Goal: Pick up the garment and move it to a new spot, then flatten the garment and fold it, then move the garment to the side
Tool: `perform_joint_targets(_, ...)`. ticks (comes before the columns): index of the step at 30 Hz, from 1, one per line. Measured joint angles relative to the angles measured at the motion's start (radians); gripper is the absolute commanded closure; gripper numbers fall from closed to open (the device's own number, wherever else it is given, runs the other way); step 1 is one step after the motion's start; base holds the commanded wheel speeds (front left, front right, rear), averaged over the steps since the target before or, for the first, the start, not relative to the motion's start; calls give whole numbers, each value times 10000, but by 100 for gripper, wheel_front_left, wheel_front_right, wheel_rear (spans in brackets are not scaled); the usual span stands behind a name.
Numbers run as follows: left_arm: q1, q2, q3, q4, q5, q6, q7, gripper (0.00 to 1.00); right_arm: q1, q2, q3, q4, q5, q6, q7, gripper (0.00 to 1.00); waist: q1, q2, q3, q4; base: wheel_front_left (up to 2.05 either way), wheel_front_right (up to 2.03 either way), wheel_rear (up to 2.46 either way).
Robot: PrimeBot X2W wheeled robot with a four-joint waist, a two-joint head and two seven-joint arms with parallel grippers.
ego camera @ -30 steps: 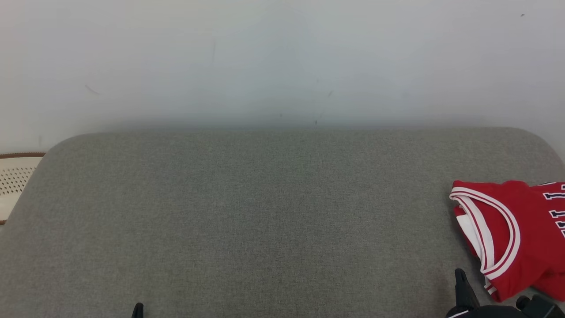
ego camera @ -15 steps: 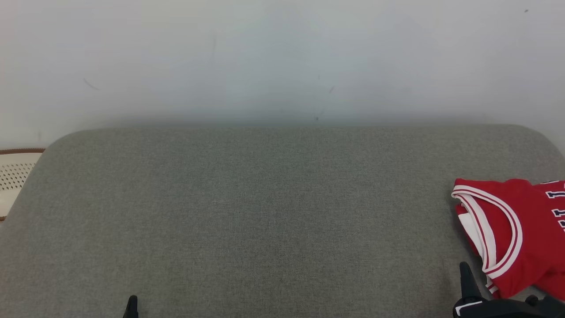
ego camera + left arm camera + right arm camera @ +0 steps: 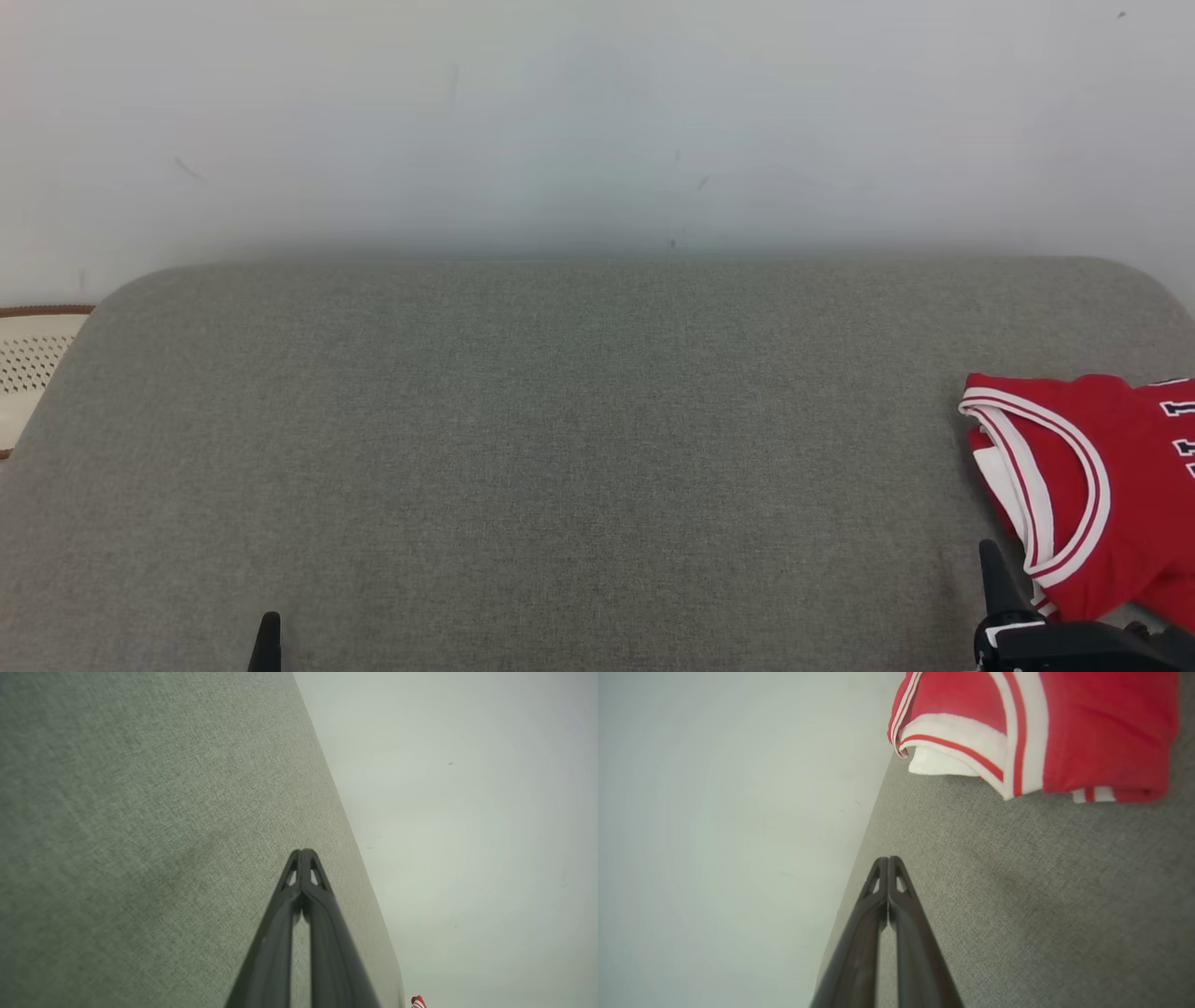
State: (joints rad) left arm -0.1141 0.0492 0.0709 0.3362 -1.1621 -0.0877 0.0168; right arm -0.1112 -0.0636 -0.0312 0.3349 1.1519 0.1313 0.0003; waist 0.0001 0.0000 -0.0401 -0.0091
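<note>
While the left gripper [image 3: 268, 627] and right gripper [image 3: 990, 557] sat closed and empty, the pad [image 3: 597, 448] ran open from its left edge to the jersey [image 3: 1116, 509]. That lay far right, striped opening facing left, long axis cropped.

Grey fabric-covered surface [image 3: 560, 448]: a broad open run from the rounded left corner across the middle, passable from near edge to back. A pale wall [image 3: 597, 121] bounds the far edge. A red jersey [image 3: 1092, 485] occupies the right end. A cream perforated object [image 3: 28, 373] lies beyond the left edge. The right gripper [image 3: 997, 583], fingers pressed together, stands just beside the jersey's near left corner.
</note>
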Motion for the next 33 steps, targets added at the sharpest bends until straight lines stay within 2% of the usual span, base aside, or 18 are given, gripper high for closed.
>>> perform_joint_targets(33, -229, 4, 441, -313, -2913, -265, 719, 100, -252, 79, -464, -270, 2989, -2, 685, 100, 0, 1, 271, 55, 0, 0, 0)
